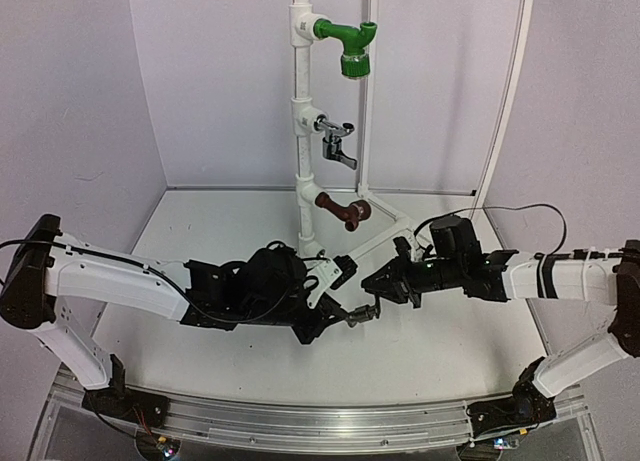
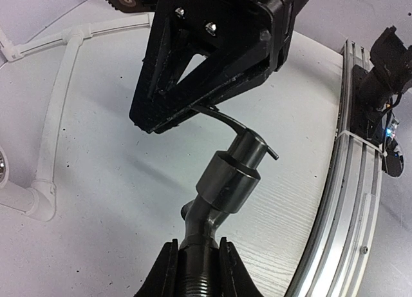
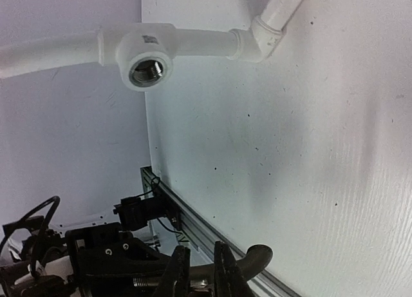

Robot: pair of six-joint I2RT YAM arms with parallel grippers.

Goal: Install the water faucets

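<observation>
Enclosing the white table point(image 1: 450, 351), white walls point(image 1: 220, 81) stand left, far and right; left gripper point(image 2: 196, 252) clamps tight on the dark faucet point(image 2: 228, 178) and right gripper is opening beside it.

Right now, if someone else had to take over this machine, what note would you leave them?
Left gripper: shut on the threaded end of the dark faucet.
Right gripper: opening at the same faucet's thin lever handle, so only the left arm holds it.
Done: green faucet, silver faucet and brown faucet sit on the upright white pipe.
Left: the dark faucet is not yet installed. An empty threaded socket on the low pipe branch looks like its place.
</observation>
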